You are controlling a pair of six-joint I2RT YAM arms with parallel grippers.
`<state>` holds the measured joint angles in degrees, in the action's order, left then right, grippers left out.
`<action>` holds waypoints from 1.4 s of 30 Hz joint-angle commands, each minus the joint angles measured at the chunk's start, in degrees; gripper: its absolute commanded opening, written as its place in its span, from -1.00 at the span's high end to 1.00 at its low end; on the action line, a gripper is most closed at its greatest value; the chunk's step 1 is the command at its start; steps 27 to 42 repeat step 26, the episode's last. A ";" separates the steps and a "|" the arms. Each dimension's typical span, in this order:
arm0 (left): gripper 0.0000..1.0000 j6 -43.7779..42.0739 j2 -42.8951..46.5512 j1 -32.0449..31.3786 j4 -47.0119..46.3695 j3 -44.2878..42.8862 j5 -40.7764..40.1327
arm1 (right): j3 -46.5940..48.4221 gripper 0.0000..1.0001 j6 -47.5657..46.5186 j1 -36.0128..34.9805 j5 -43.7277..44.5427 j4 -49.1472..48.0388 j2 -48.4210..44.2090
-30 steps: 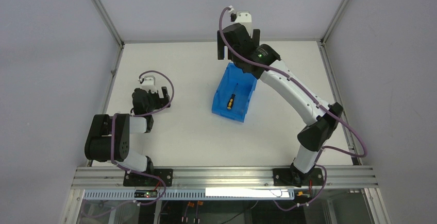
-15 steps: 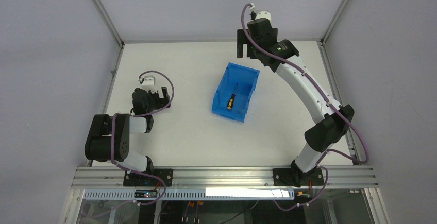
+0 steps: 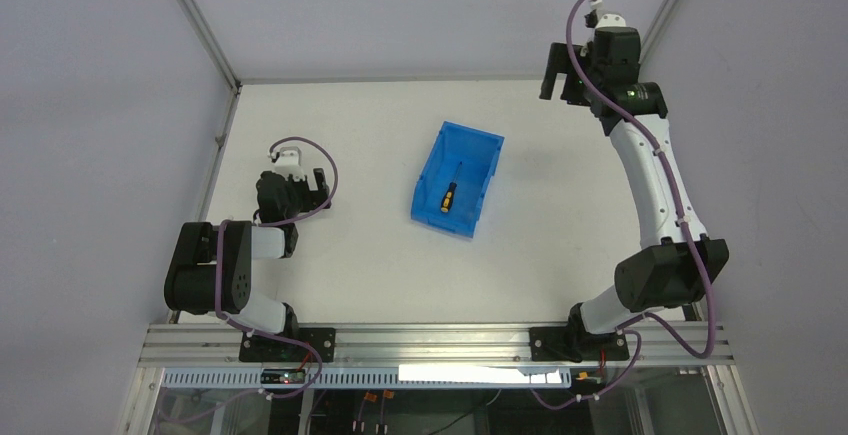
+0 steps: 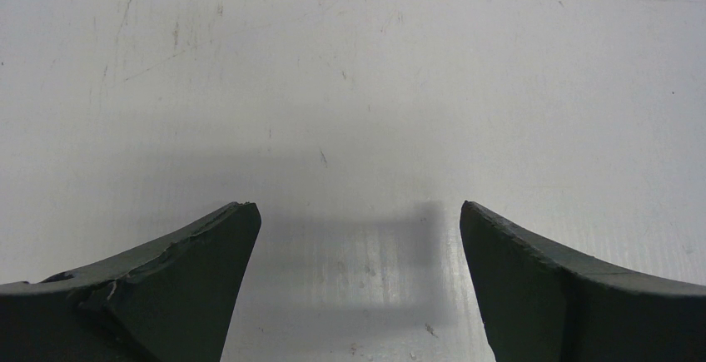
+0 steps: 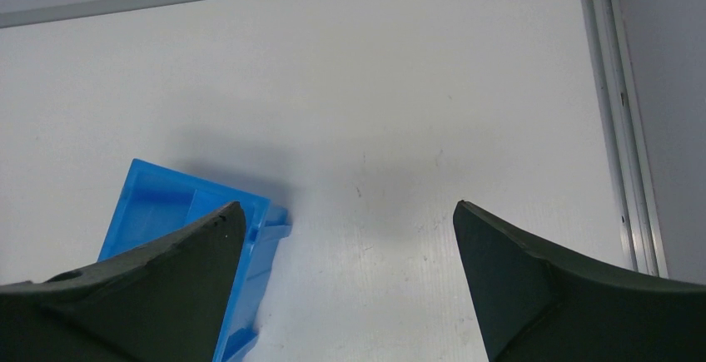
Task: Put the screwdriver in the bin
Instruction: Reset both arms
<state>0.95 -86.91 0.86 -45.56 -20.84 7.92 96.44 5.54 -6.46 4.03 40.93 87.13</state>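
Over the last second the right tool [image 3: 560,90] has been swung from above the bin [image 3: 486,180] to the far right corner of the counter [image 3: 350,245], with its jaws apart and nothing held. The screwdriver [image 3: 449,193] lies inside the bin, so the task is judged done. Its long axis is laid along the bin's length, the handle toward the arm bases and the shaft toward the far wall. The left tool [image 4: 354,212] is also spread apart and holds nothing.

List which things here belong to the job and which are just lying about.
Job: screwdriver, lying inside the blue bin; right gripper, open, away from it.
Not the job: left gripper, open above the table; nothing else loose in sight.
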 commanded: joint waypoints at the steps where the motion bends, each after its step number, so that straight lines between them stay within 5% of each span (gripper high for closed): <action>1: -0.99 0.89 0.70 0.45 -3.22 0.27 0.77 | -1.98 -0.99 -1.60 4.43 -7.35 -4.11 -3.07; 42: -0.99 0.89 0.69 0.45 -3.22 0.27 0.77 | -4.49 -0.99 -5.19 8.44 -12.47 -8.07 -1.05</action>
